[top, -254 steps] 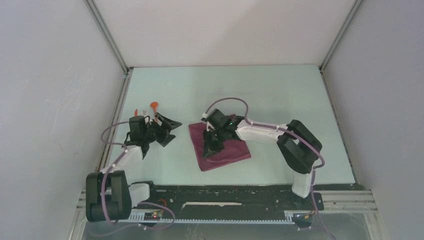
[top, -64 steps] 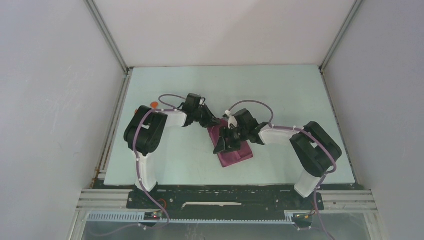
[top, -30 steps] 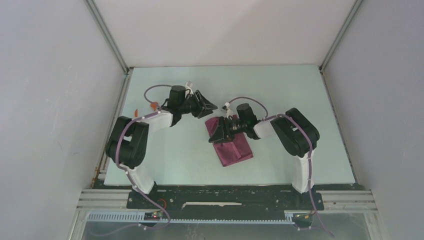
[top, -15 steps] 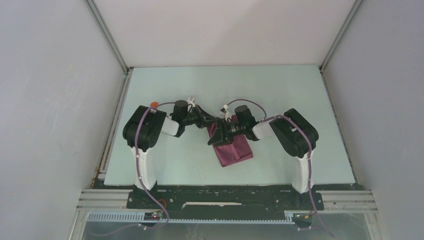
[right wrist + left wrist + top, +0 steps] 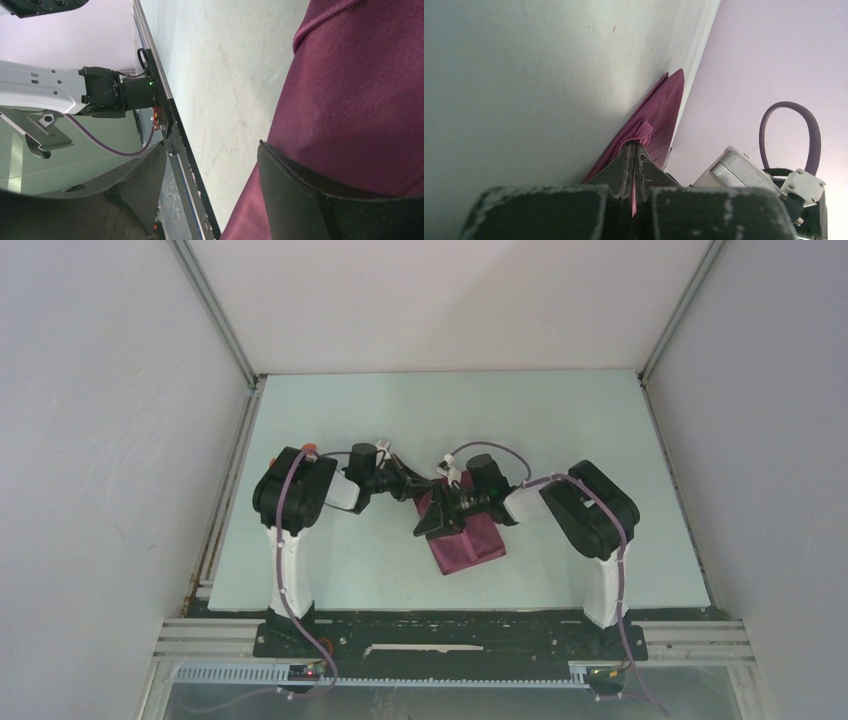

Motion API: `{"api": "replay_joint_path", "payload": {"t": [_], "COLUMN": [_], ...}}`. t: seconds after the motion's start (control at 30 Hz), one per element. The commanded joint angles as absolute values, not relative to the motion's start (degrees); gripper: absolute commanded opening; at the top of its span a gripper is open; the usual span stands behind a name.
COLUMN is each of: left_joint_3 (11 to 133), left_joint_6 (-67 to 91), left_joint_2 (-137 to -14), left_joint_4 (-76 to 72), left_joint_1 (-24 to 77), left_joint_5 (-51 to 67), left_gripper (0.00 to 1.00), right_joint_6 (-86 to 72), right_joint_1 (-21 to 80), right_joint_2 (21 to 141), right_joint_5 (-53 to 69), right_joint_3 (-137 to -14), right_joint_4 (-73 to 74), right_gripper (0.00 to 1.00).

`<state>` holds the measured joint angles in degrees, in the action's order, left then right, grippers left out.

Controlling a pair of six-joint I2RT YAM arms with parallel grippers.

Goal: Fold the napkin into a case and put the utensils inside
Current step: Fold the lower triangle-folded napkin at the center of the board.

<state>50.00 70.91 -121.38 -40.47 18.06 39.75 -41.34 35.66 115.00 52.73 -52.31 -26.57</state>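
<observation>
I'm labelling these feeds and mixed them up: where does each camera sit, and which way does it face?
Top external: fixed high behind the bases, looking down on the table; both arms show, meeting at the napkin.
Left wrist: on the left arm, looking along the left claw, shut on a napkin fold.
Right wrist: on the right arm, looking past the open right claw across napkin and table.
Shared: all three see the napkin.

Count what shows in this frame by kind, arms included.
Thin dark maroon cloth napkin: 1
Small bright orange plastic utensil, mostly hidden: 1
Black-and-white robot arms: 2, the left arm and the right arm
Total: 4
</observation>
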Motion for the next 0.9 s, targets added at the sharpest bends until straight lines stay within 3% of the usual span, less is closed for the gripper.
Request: {"api": "replay_joint_path", "payload": {"t": [0.0, 0.87], "left_joint_3": [51.3, 52.2], "left_joint_6": [68.6, 67.7], "left_joint_2": [-122.4, -122.4], "left_joint_4": [-35.6, -31.8], "left_joint_1": [17.7, 17.3], "left_joint_5": [38.6, 35.1], "left_gripper": [0.0, 0.0], "right_joint_6": [-39.5, -39.1], "right_joint_1": [36.3, 39.8], "right_joint_2": [109.3, 103.7], "right_joint_5": [52.4, 52.7], "right_joint_3": [-51.6, -36.7], "right_joint_4": [-23.1, -24.8], "right_gripper": [0.75, 0.74]}}
